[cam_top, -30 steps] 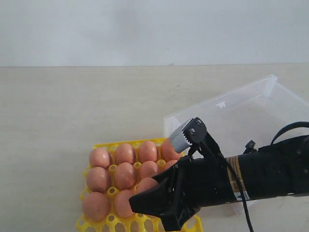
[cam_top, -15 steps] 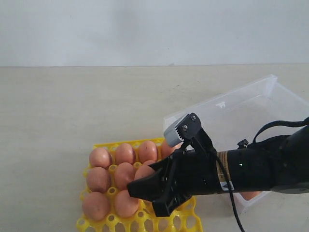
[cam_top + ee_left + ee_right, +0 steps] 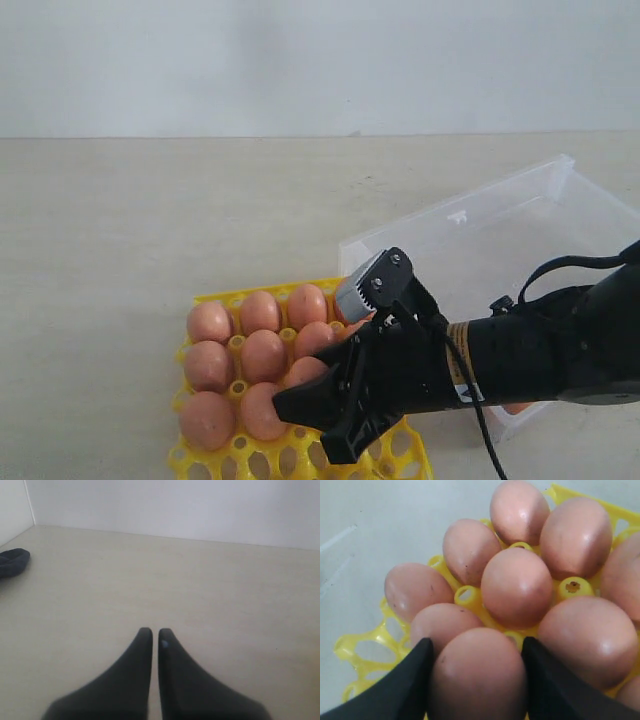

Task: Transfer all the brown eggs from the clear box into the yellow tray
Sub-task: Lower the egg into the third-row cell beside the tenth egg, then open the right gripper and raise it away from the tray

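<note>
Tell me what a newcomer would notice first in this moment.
The yellow tray at the front of the table, packed with brown eggs, draws the eye first. Over its right side, the right gripper clasps one more brown egg. Behind the arm sits the clear box, and the left gripper hangs shut, holding nothing.

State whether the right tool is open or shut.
Shut on a brown egg; the right tool flanks it tightly over the yellow tray.
</note>
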Tool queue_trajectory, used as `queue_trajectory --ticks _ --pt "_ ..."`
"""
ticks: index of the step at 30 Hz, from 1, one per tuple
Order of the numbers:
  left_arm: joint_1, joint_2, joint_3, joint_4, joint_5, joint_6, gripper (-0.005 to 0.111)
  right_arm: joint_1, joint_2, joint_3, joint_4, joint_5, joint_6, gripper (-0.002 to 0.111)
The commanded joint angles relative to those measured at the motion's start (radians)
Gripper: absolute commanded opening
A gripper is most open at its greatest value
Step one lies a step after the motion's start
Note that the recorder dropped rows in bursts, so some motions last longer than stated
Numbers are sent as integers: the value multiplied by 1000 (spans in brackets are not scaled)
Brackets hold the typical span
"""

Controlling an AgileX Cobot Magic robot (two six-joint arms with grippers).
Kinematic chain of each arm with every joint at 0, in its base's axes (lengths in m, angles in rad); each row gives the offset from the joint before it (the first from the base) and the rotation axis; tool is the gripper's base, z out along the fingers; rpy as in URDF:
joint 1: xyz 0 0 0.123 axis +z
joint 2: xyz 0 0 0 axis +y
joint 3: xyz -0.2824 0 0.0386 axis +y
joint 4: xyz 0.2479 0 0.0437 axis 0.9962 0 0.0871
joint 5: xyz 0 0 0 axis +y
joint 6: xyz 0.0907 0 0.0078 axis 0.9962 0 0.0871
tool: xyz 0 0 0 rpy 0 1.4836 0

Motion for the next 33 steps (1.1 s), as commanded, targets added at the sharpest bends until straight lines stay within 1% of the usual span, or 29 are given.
queue_trajectory --ticks 1,3,7,9,13,14,19,25,33 --pt "-3 -3 4 0 -3 4 4 1 0 -2 7 27 -10 41" --pt "-3 -3 4 0 -3 4 4 1 0 -2 7 27 -10 44" --pt "-3 -3 4 0 -3 4 4 1 0 -2 7 27 -10 44" --pt "-3 -3 4 0 -3 4 4 1 0 -2 7 27 -10 45" --pt "-3 -3 4 0 -3 4 4 1 0 -2 7 27 -10 62" --pt "-3 -3 4 0 -3 4 4 1 0 -2 7 27 -10 63" --pt "-3 -3 4 0 -3 4 4 1 -4 -2 7 21 0 62" --pt "-3 -3 4 0 -3 4 4 1 -6 -2 18 -71 0 62" --pt "-3 -3 4 0 -3 4 4 -1 -64 -2 77 -53 -77 62"
